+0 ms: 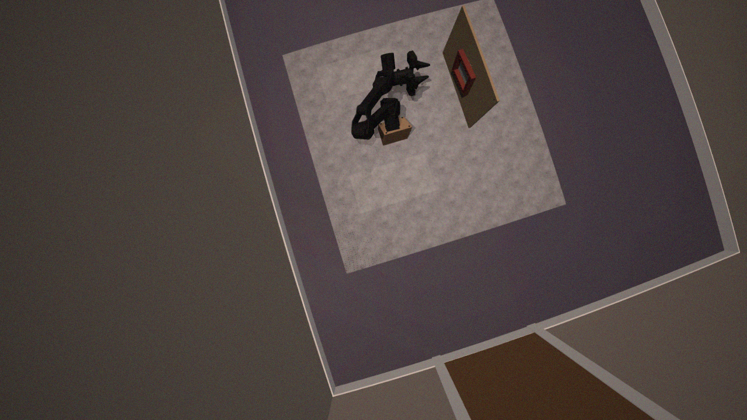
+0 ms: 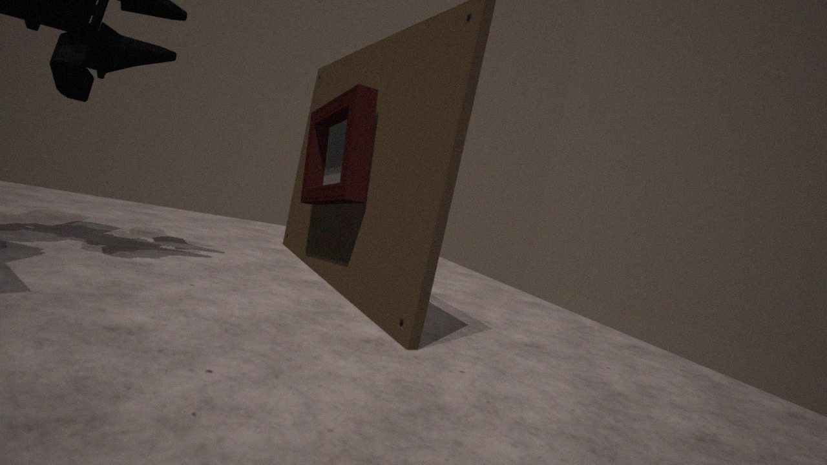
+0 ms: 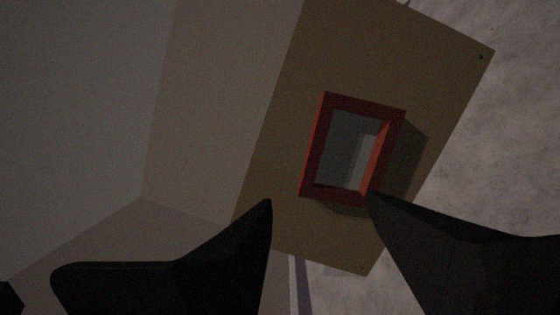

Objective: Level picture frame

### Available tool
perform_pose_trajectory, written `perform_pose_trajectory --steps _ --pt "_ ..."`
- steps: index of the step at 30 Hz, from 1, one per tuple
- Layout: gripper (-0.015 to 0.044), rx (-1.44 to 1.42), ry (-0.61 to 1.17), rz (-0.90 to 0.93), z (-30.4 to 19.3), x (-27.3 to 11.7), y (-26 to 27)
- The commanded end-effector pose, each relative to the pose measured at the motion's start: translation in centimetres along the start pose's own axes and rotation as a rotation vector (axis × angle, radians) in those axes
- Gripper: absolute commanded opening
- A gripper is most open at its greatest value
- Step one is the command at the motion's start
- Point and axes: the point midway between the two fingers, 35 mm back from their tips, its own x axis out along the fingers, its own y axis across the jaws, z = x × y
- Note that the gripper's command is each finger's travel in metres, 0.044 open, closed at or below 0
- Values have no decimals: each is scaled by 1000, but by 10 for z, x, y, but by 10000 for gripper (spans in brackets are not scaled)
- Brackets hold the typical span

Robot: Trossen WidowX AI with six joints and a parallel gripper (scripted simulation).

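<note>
The red picture frame hangs on the front face of the upright board, its back turned to the wood, so the strip and screw that carry it stay out of sight. The board stands on its lower edge, which leaves the frame raised off the pale surface with room beneath it to be lifted and dropped back. The claw has its fingers apart with nothing between them, held back from the board and pointing toward it — a sensible place from which to look without nudging what hangs there. In the wrist view one fingertip overlaps a corner of the frame, but the top view shows a gap, so that is only the line of sight. The frame's edges do not seem to run true with the board's, though the slanted views make the high side hard to name. The spread fingers probably suit a grip across the frame — if it needs another notch, a small lift should come before any sideways shift, lest the strip catch on the screw.
</note>
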Motion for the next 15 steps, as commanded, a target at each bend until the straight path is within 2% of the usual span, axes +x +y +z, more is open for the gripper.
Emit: perform_pose_trajectory --steps 1,4,15 --pt "260 -3 2 1 0 0 1" --pt "260 14 1 1 -2 3 -1" --pt "260 243 26 22 -14 59 -23"
